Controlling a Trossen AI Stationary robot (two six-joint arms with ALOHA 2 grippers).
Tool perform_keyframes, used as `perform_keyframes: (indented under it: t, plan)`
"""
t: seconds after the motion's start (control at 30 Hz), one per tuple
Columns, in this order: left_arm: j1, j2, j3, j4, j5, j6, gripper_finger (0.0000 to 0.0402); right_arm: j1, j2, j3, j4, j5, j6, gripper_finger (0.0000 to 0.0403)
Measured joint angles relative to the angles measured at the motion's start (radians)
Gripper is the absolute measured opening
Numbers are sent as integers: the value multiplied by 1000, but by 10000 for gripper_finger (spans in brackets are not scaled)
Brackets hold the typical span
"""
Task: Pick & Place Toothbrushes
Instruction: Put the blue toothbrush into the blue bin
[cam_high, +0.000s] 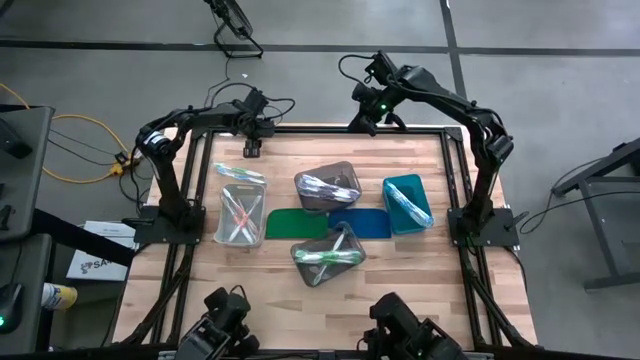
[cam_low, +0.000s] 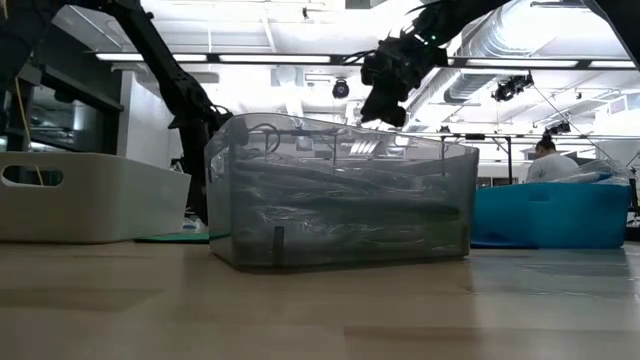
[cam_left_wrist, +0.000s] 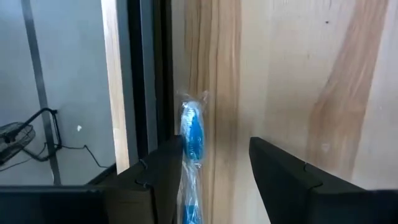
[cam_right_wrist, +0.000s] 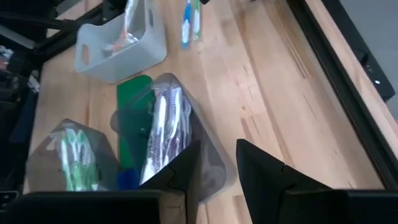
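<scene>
toothbrushes mostly sorted already: pink ones in the white bin (cam_high: 239, 214), white ones in a grey bin (cam_high: 328, 187), green ones in the other grey bin (cam_high: 327, 256), some in the teal bin (cam_high: 407, 203). a loose pair (cam_high: 239, 173) waits on the table. left gripper (cam_left_wrist: 214, 158), fingers apart, straddles a wrapped blue toothbrush (cam_left_wrist: 193, 134) (table's far edge). right gripper (cam_right_wrist: 217, 165) hovers, fingers apart, empty.

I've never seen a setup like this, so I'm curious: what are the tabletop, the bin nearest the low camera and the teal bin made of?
The tabletop looks like wood with a pale matt finish: grain and plank seams show. The bin nearest the low camera seems to be smoky translucent plastic, since its contents show through the walls. The teal bin looks like tinted plastic too, smooth and slightly glossy; how see-through it is I can't tell.
</scene>
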Motion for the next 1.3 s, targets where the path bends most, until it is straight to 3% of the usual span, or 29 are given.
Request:
perform_keyframes:
  t: [0.27,0.73,1.0,1.3]
  plan:
    - [0,0,0,-7,27,-20,164,2,0,0,-1,41,16,93]
    - [0,-1,0,-14,16,-21,6,7,1,0,-8,64,37,93]
    - [0,-7,20,-85,17,-21,1,7,-22,0,-58,68,51,93]
    - [0,-7,203,-261,89,-23,0,7,-128,0,-81,116,58,93]
